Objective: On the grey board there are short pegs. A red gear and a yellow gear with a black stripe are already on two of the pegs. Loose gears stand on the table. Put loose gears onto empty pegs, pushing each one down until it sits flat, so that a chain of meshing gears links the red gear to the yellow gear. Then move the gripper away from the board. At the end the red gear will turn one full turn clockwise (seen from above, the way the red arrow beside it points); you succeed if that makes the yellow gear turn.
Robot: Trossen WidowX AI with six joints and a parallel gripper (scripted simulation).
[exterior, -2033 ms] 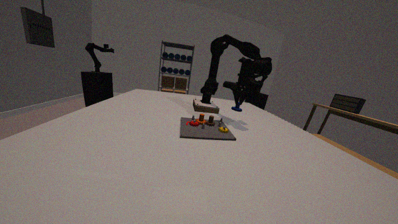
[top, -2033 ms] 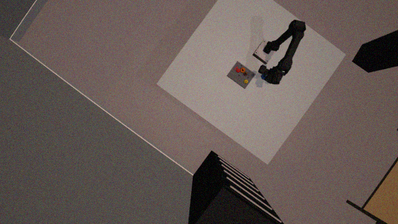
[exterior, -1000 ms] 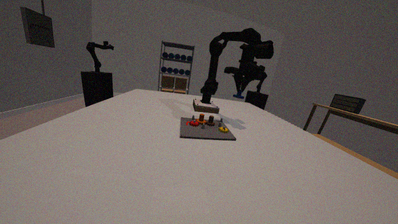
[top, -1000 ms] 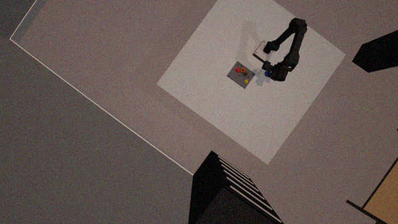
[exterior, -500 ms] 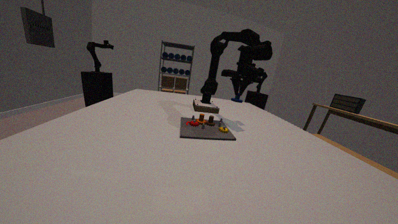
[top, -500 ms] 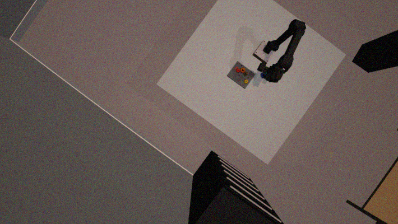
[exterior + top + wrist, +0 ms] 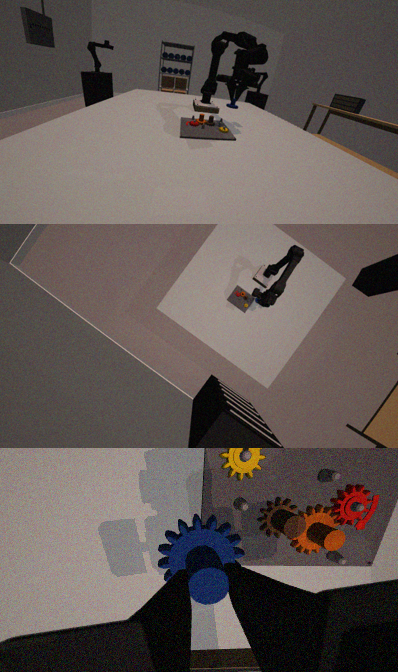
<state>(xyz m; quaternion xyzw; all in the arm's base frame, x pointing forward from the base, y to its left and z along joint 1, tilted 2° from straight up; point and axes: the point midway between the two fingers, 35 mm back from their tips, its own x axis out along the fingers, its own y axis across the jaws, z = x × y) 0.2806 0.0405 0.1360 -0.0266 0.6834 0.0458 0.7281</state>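
Note:
My gripper [image 7: 205, 574] [image 7: 234, 99] is shut on the handle of a blue gear [image 7: 200, 540] [image 7: 232, 106], held above the table beside the grey board [image 7: 295, 463] [image 7: 196, 134] [image 7: 234, 301]. On the board are the red gear [image 7: 350, 505] [image 7: 193, 123] with its red arrow, an orange gear [image 7: 320, 518] [image 7: 201, 117] beside it, and a brown gear [image 7: 272, 518] [image 7: 211, 120] next to the orange one. The yellow gear [image 7: 243, 463] [image 7: 223, 129] [image 7: 245, 305] sits apart from them. Bare pegs show near the yellow gear [image 7: 240, 504], near the red gear and by the board's edge.
The arm's base plate [image 7: 206, 107] [image 7: 260, 278] stands on the table [image 7: 210, 308] behind the board. The arm reaches over the table from it. Shadows of the arm fall beside the board. A shelf [image 7: 177, 59] and other arms stand far behind.

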